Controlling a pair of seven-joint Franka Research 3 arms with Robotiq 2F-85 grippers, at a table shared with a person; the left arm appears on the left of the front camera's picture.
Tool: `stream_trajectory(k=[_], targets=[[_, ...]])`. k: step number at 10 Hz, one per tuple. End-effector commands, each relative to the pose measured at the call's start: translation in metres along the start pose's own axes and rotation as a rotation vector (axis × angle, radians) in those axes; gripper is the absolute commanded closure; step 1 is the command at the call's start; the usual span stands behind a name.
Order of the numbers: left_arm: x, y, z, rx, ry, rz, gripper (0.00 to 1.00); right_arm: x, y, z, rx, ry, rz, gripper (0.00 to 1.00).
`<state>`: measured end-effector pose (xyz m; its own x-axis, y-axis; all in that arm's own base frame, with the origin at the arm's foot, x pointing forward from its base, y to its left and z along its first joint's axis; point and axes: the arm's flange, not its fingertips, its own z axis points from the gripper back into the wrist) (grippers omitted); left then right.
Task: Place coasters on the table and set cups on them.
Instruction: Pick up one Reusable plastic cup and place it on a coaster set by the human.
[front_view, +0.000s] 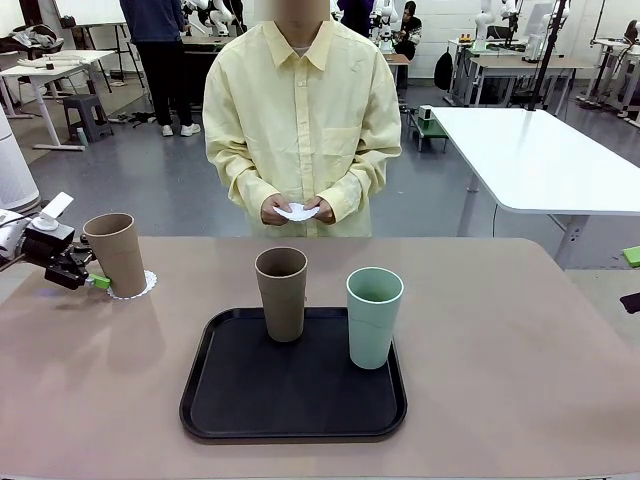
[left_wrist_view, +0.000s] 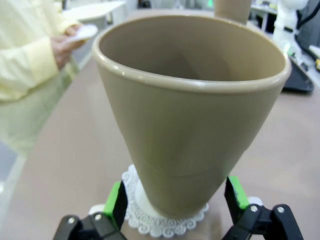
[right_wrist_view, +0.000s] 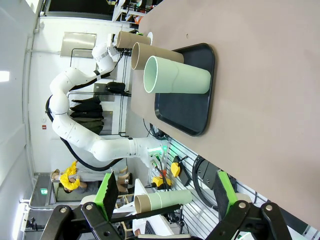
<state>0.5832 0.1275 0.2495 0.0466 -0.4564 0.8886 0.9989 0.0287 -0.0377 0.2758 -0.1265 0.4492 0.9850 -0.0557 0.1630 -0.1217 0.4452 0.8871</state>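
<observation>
While the beige surface (front_view: 520, 360) carries the whole setup, you have a person (front_view: 300, 120) in a pale yellow shirt standing at its far edge, facing the robot.

Black tray (front_view: 240, 400): flat on the surface, near the middle of the robot's side. Two cups stand upright on it. The brown cup (front_view: 281, 293) is at the far part of the tray. The mint cup (front_view: 374, 316) is just to its right, near the tray's right rim. They are close together but not touching.

Tan cup (front_view: 117, 253): off the tray, upright at the far left of the surface. Its base sits on a lacy coaster (front_view: 146, 284), and the scalloped edge shows around the foot.

Left gripper (front_view: 100, 281): low beside the tan cup's foot. Your left wrist view shows its jaws spread, one green pad on each side of the base, each with a gap to the cup wall. It grips nothing.

Right gripper (right_wrist_view: 162, 195): jaws wide apart with nothing between them. Its camera looks across the surface toward the tray.

Held coaster (front_view: 297, 212): white paper held in the person's hands (front_view: 273, 210), above the far edge. I cannot tell whether it is one sheet or several.
</observation>
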Motion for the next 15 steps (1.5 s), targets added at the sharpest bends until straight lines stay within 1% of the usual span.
stream_trajectory(k=[1, 3, 4, 7, 8, 9, 10, 12, 14, 15], targets=[[0.012, -0.007, 0.005, -0.004, 0.143, -0.001, 0.0, 0.002, 0.0, 0.0, 0.02, -0.005, 0.011, 0.0], [0.027, -0.019, 0.024, -0.027, 0.221, 0.029, 0.0, 0.002, 0.0, 0.0, 0.02, -0.005, 0.011, 0.0], [0.039, -0.028, 0.036, -0.027, 0.298, 0.061, 0.0, 0.002, 0.0, 0.0, 0.02, -0.005, 0.011, 0.0], [0.082, -0.052, 0.071, 0.013, 0.586, 0.129, 0.0, 0.002, 0.0, 0.0, 0.02, -0.005, 0.011, 0.0], [0.102, -0.06, 0.081, 0.01, 0.684, 0.105, 0.0, 0.002, 0.0, 0.0, 0.02, -0.005, 0.011, 0.0], [0.119, -0.066, 0.086, 0.026, 0.742, 0.085, 0.0, 0.002, 0.0, 0.0, 0.02, -0.005, 0.011, 0.0], [0.141, -0.074, 0.087, 0.056, 0.761, 0.071, 0.0, 0.002, 0.0, 0.0, 0.02, -0.005, 0.011, 0.0], [0.188, -0.091, 0.079, 0.244, 0.792, 0.114, 0.0, 0.002, 0.0, 0.0, 0.02, -0.005, 0.011, 0.0], [0.226, -0.107, 0.065, 0.292, 0.853, 0.178, 0.0, 0.002, 0.0, 0.0, 0.02, -0.005, 0.011, 0.0], [0.243, -0.112, 0.056, 0.32, 0.895, 0.242, 0.0, 0.002, 0.0, 0.0, 0.02, -0.005, 0.011, 0.0]])
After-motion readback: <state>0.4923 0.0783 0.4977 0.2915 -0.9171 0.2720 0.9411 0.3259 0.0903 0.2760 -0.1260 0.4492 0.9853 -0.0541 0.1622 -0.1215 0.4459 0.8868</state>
